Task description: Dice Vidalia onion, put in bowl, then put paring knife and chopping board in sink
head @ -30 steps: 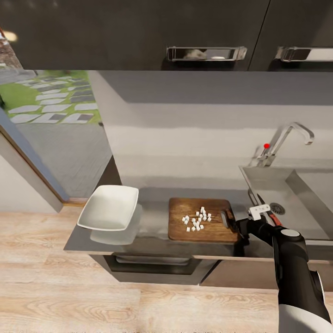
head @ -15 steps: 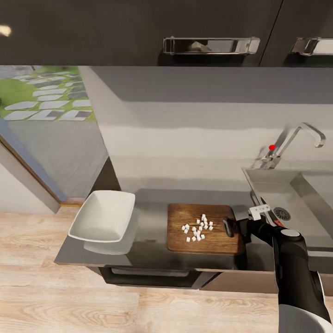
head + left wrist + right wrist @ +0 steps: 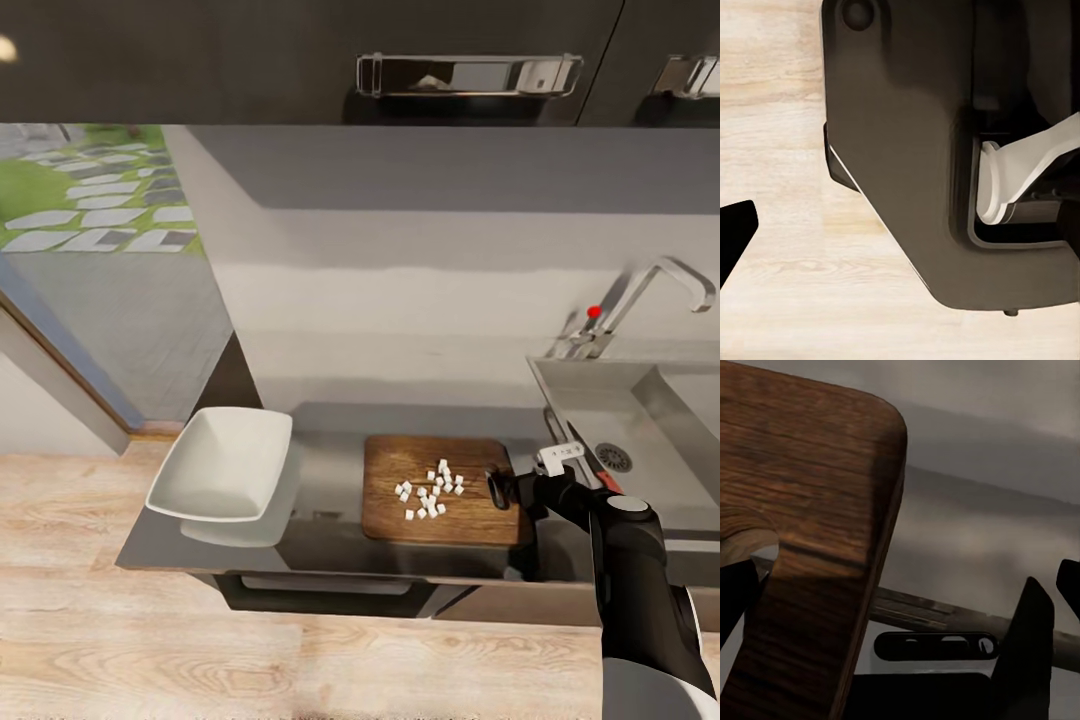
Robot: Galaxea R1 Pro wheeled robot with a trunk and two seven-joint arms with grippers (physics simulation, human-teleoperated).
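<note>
Reaching over the grey countertop (image 3: 330,545), the right gripper (image 3: 497,490) sits at the right edge of the chopping board (image 3: 440,520); I cannot tell if its claw is apart or together. White onion bits (image 3: 431,492) lie on the board. The white bowl (image 3: 222,467) sits left, the sink (image 3: 600,395) right, with the paring knife (image 3: 594,463) in it.

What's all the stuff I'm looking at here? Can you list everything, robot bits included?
chopping board: one, brown wood, on the countertop beside the sink
diced onion: a small heap of whitish bits, on the board
bowl: one, white, at the countertop's left end
countertop: one, grey, over dark cabinets
sink: one, grey steel, right of the board
tap: one, chrome with a red knob, behind the sink
paring knife: one, red handle, partly hidden behind the right gripper, at the sink's edge
upper cabinets: dark, with chrome handles
floor: pale wood
right gripper: one, black, jaws at the board's right edge
</note>
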